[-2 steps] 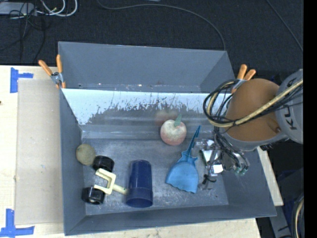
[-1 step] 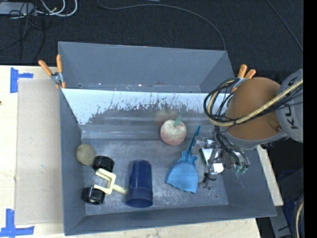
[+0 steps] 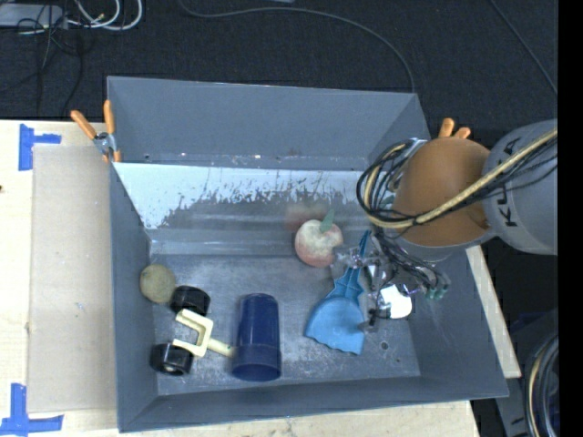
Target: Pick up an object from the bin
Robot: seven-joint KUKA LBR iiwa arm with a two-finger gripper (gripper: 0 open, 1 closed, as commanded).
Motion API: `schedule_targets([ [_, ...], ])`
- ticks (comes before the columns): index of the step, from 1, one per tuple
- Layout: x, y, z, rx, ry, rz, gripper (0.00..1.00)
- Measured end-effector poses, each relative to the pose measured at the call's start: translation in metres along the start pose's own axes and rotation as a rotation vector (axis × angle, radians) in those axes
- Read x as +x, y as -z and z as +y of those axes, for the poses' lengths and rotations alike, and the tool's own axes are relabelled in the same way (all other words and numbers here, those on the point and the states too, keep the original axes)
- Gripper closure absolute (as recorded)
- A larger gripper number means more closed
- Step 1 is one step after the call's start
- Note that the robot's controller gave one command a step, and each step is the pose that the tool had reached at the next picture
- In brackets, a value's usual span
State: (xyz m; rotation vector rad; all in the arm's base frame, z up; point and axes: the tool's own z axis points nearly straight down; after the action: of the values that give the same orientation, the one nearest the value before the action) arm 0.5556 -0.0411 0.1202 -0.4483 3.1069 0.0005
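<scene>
The grey bin [image 3: 273,198] has scratched metal walls, with dark floor [image 3: 273,44] and cables [image 3: 105,3] behind. Low at its right side, the pincer [image 3: 371,309] is right by a light blue scoop-like toy [image 3: 332,326]. Wide or narrow, nobody can tell. The tilted toy may slip, or the pincer may bump the small apple [image 3: 317,242].

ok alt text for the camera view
The gripper is low at the right of a grey bin, beside a light blue scoop and a pale apple. A dark blue cup, a black-wheeled toy and a tan ball lie further left.
</scene>
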Motion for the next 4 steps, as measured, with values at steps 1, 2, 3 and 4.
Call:
schedule_targets([
  [1, -0.012, 0.000, -0.003, -0.006, 0.157, 0.010, 0.00],
  [2, -0.018, 0.020, -0.006, 0.000, 0.262, -0.001, 0.00],
  [3, -0.022, -0.051, -0.019, -0.009, 0.552, 0.008, 0.00],
  [4, -0.030, -0.051, -0.027, -0.001, 0.758, -0.003, 1.00],
])
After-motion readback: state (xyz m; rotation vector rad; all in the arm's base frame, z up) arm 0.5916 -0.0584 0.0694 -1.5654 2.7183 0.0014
